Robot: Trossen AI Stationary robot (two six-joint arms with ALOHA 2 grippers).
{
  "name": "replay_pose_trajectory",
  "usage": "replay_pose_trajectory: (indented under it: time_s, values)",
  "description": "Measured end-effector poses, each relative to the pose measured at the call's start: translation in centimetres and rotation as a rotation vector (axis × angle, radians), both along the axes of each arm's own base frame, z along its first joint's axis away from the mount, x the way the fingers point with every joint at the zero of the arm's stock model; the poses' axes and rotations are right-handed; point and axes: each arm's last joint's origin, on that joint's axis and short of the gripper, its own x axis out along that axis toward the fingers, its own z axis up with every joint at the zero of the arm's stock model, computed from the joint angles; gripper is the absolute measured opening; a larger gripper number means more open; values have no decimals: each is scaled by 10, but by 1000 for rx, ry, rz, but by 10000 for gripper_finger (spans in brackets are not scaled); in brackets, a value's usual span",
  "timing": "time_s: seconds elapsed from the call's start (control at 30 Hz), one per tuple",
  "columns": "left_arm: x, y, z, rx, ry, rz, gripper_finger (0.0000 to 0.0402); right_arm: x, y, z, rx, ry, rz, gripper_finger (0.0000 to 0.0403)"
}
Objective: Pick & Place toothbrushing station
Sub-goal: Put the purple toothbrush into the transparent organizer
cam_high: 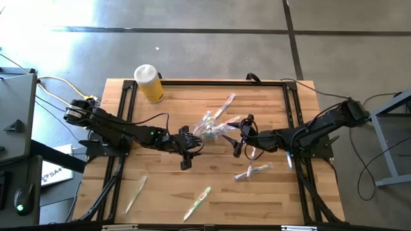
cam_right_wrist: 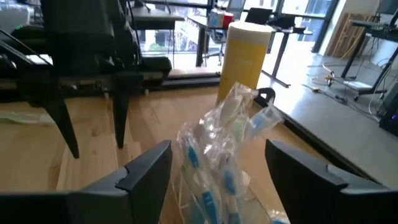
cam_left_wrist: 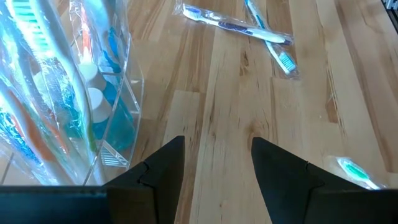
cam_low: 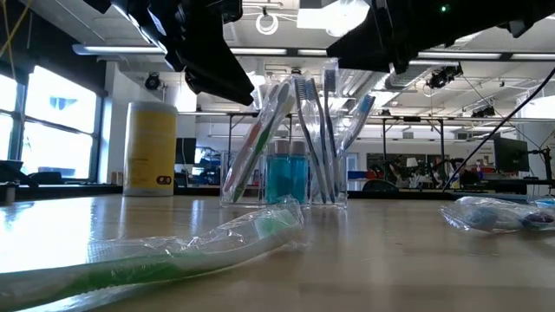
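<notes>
The right gripper [cam_right_wrist: 214,171], fingers spread, sits just above the toothbrushes [cam_right_wrist: 224,146] in the clear container [cam_left_wrist: 115,118]; lift straight up to avoid snagging. The left gripper [cam_left_wrist: 214,168], also spread, waits beside it.

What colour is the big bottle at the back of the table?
Yellow, with a white cap; the bottle shows best in the high view.

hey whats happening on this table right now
Two robot arms are filling a clear container in the middle of the wooden table with wrapped toothbrushes. Several brushes already stand upright in it, along with small white-capped bottles of teal liquid. The right gripper is open right at the container, holding nothing. The left gripper is open beside the container, also empty. More wrapped toothbrushes lie loose on the table, and a yellow bottle stands at the far edge.
</notes>
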Motion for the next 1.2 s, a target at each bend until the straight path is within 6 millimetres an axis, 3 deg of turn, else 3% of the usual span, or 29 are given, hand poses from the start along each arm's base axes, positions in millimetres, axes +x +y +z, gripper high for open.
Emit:
replay_pose_trajectory:
  time_s: [0.47,0.8,1.2]
  values:
    - [-1,0,-1,0,15,2,182,-6,14,6,-129,23,31,251]
    - [-2,0,-2,1,28,4,182,-17,38,20,-293,-29,-30,250]
    - [-5,1,-7,-8,88,22,182,-31,68,23,-325,-52,72,250]
